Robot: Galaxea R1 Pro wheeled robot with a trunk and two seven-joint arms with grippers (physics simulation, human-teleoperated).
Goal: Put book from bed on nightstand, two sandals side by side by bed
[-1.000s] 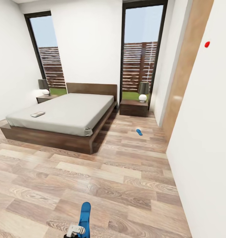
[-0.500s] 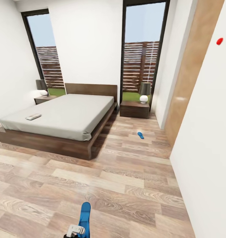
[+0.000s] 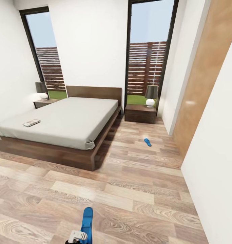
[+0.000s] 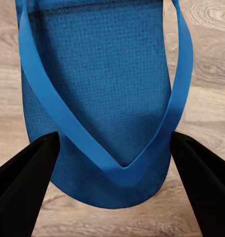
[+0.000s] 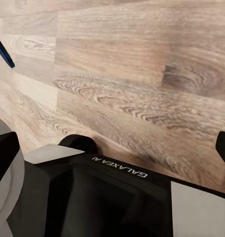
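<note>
1. Far left, a low dark-brown wooden nightstand [image 3: 44, 102] carries a dark-shaded lamp [image 3: 42, 89]; it is one of two alike, so either could take the book.
2. The small thin book [image 3: 31, 122] lies flat on the pale grey mattress of the dark-framed double bed [image 3: 68, 120], near the bed's left edge and apart from both nightstands; judging by that, the book step is not yet done.
3. Near centre, the left gripper [image 4: 115, 190] carries one bright blue flip-flop sandal [image 3: 86, 224] heel-forward, apparently for transport toward the bed. In the left wrist view its fingers [image 4: 23, 185] stand at the sole's two sides, seemingly clamped on it.
4. Right of the bed stands the second nightstand [image 3: 140, 113] with a second lamp [image 3: 151, 95].
5. The other blue sandal [image 3: 148, 142] lies on the wood-plank floor [image 3: 136, 189], right of the bed and nearer than that nightstand: two sandals, well apart.
6. The right gripper's [image 5: 112, 153] finger tips sit at the right wrist view's edges; whether apart or together cannot be told.
</note>
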